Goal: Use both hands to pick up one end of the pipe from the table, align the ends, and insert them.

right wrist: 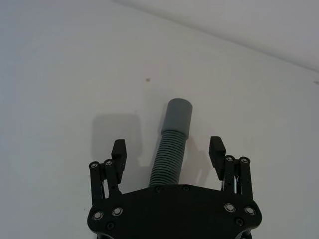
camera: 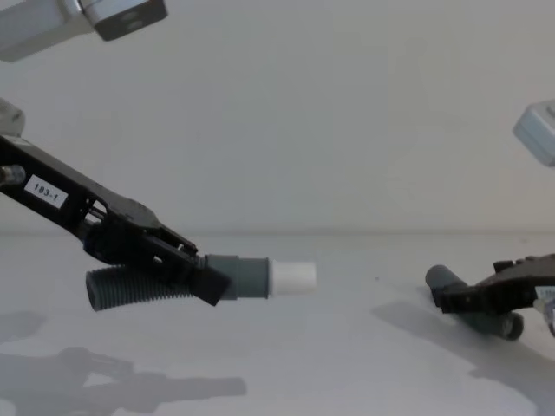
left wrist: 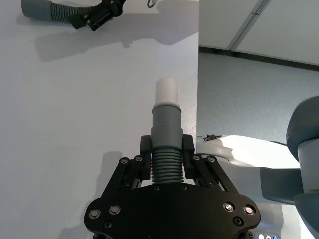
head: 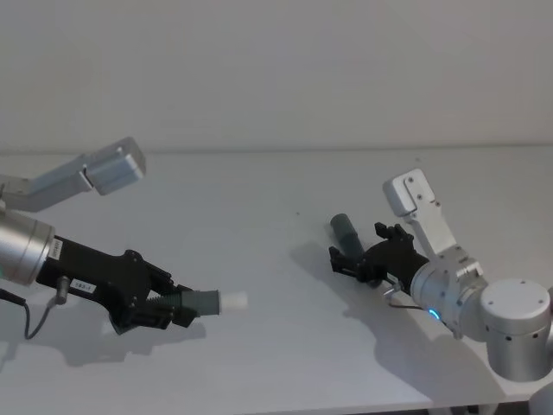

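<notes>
Holding the plug hose point(head: 206, 303) clamped clear of the desk point(head: 259, 363), left pincer point(head: 177, 309) looks ready to mate; right pincer point(right wrist: 168, 149) gapes wide, socket hose point(right wrist: 177, 119) between its fingers, not gripped yet.

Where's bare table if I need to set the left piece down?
Widest free patch: the middle of the table, between the plug hose in the left gripper and the socket hose. The far strip behind both hoses is bare too. Crowded only at the right gripper, open astride the socket hose.
</notes>
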